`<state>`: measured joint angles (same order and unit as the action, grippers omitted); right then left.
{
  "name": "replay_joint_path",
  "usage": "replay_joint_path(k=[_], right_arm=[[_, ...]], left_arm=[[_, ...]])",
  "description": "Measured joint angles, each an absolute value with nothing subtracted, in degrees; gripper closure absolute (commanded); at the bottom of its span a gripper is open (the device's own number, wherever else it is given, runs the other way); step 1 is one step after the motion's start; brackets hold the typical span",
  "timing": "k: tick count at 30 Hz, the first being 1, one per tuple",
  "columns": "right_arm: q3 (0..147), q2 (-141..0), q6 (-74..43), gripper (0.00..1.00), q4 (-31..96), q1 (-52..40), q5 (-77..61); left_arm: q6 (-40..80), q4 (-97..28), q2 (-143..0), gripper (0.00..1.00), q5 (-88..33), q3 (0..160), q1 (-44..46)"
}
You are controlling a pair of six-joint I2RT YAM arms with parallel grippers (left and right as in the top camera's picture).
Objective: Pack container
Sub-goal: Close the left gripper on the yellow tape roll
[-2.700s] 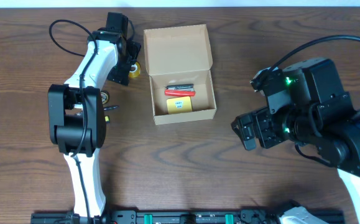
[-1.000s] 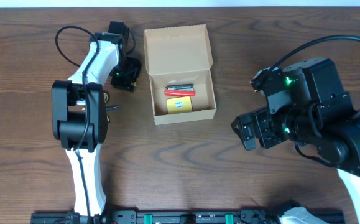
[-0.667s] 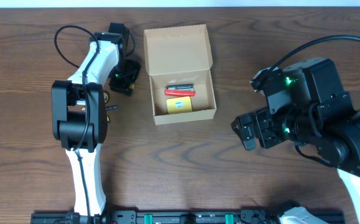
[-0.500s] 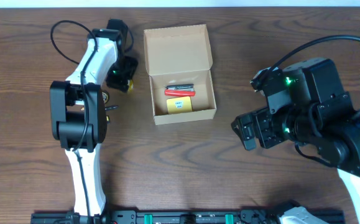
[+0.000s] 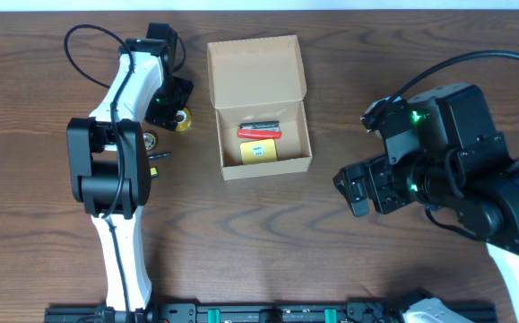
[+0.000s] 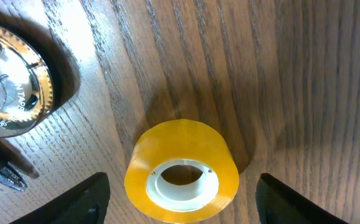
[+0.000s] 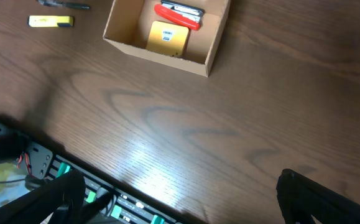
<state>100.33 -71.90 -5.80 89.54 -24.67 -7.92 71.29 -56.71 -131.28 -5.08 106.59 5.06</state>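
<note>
The container (image 5: 261, 136) is a tan cardboard box at mid-table with its flap lid (image 5: 255, 72) laid back. Inside it lie a red tool (image 5: 259, 132) and a yellow pad (image 5: 258, 151); the right wrist view shows the container (image 7: 211, 56) too. A yellow tape roll (image 6: 181, 172) lies flat on the wood left of the box, also seen from overhead as the tape roll (image 5: 184, 119). My left gripper (image 6: 183, 208) is open and straddles it, with a gap on each side. My right gripper (image 7: 180, 202) hovers open and empty high over the right middle of the table.
A round black-and-gold tape measure (image 6: 5, 87) lies close to the left of the roll, showing from overhead as the tape measure (image 5: 151, 140). A small yellow marker (image 7: 51, 21) lies left of the box. The right arm (image 5: 447, 170) hangs over the right side.
The left gripper's jaws have narrowed and the wrist has swung slightly back and left. The yellow tape roll, hidden under it a second ago, now shows on the table. The right arm is still.
</note>
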Motion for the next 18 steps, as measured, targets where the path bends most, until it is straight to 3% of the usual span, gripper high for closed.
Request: replay_joint_path(k=[6,18], right_arm=[[100.3,-71.9,-5.8,0.01,89.5,-24.7,-7.9],[100.3,-71.9,-5.8,0.01,89.5,-24.7,-7.9]], left_arm=[[70.1,-56.7,-131.3,0.12,-4.9,106.6,5.1],[69.8,-56.4,-131.7,0.08,-4.1,106.6,5.1]])
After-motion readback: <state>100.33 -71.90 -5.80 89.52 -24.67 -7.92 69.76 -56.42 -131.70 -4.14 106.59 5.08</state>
